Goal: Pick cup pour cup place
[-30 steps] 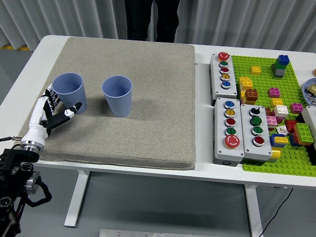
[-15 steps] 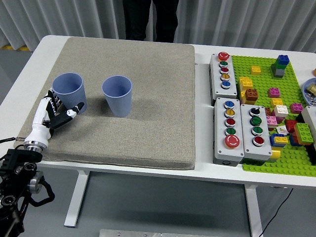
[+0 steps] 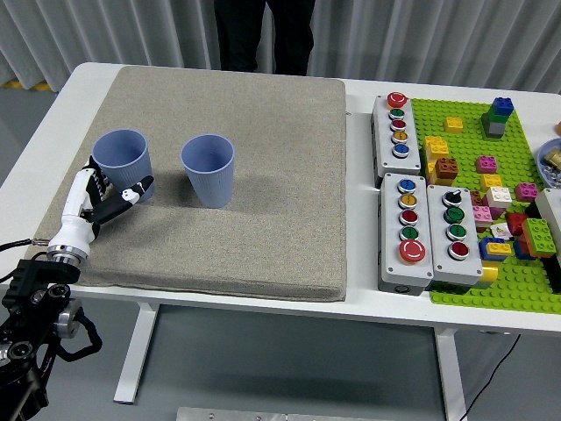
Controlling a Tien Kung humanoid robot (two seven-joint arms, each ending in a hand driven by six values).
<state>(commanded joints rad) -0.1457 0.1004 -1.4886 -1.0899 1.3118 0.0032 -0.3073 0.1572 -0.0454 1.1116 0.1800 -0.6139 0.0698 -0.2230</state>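
Your left hand [image 3: 98, 200] has edged far and slightly right since a second ago, closing in on the left cup [image 3: 123, 163], which has not moved. The cup stands upright on the grey mat [image 3: 263, 132], at its left side. The fingers [image 3: 133, 191] are loosely spread around the cup's near base, the thumb side touching or just beside the wall at its right foot, the rest tucked against its left; a firm grasp is not evident and the cup sits flat on the mat. A second cup [image 3: 209, 168] stands upright just to the right, apart from the first. Well right, off the mat, lie three button boxes [image 3: 419, 224] and a green brick plate [image 3: 465, 132]. A person [image 3: 263, 35] stands at the far edge.
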